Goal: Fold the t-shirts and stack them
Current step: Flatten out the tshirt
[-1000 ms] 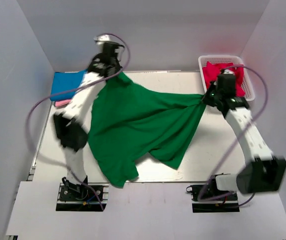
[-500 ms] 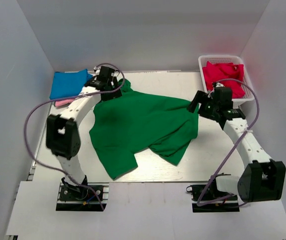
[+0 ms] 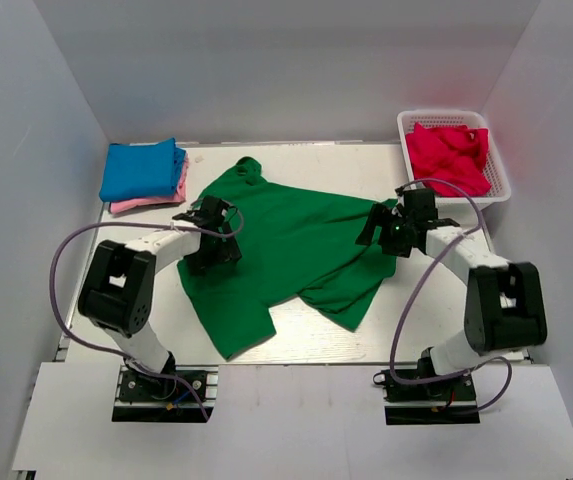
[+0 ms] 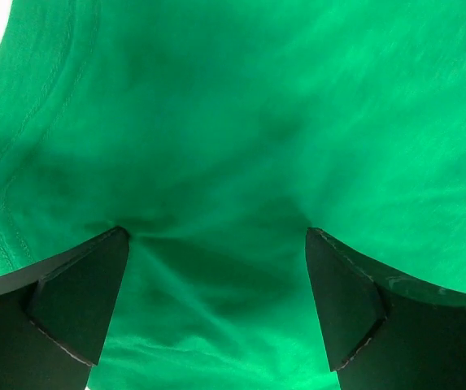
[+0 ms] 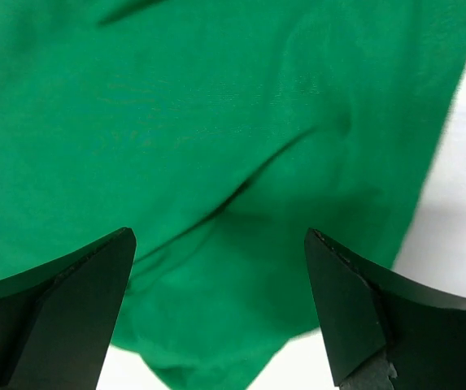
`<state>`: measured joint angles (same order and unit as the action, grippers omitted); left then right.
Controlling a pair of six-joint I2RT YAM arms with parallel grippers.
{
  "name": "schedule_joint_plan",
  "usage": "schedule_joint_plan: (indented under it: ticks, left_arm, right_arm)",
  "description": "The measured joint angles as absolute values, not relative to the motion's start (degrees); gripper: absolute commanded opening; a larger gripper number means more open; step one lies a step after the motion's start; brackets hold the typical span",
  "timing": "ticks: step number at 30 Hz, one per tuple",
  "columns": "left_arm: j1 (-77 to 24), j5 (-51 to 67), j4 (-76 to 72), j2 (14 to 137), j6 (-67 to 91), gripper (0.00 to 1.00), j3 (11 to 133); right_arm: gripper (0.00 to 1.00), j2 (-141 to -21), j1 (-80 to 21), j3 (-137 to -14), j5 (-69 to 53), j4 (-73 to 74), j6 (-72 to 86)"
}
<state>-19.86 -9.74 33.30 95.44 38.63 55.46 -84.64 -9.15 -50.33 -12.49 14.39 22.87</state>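
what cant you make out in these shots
Top view: pink t-shirt shows only an edge; the blue t-shirt lies on it.
Top view: red t-shirt is bunched in the basket; one shirt or several, cannot tell.
Wrist views: green t-shirt fills most of both frames, its outline cut off by the edges.
Wrist views: whether the open left gripper or right gripper touches the cloth, cannot tell.

The pink t-shirt (image 3: 131, 206), at the far left corner of the tabletop (image 3: 406, 320), shows only as a thin strip under the blue t-shirt (image 3: 142, 170). In both wrist views the green t-shirt (image 4: 257, 122) runs past the picture's edges. The fingers of the left gripper (image 4: 216, 232) and right gripper (image 5: 219, 233) are cut off at the bottom edge.
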Motion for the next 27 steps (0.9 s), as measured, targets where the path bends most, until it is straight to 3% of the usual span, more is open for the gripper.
schedule_joint_plan:
  ticks: [7,12,19,27]
  left_arm:
    - [-19.84,-12.78,36.8,109.34,37.12,0.99,72.47]
    - [-19.84,-15.09,37.1,125.97,32.71,0.99,96.82]
    - [-19.75,-8.93,33.45,148.86,23.73,0.99,133.29]
    - [-20.14,-1.87,28.34,147.22,18.5,0.99,129.88]
  right_arm:
    - [0.9,-91.77,-11.46,-49.65,-12.82,10.87,24.88]
    - [0.9,-90.21,-14.09,-46.09,-11.51,7.86,27.16]
    - [0.89,-82.81,-23.9,-36.27,-16.05,1.41,30.09]
    - [0.9,-79.22,-31.05,-36.6,-18.17,8.88,27.97]
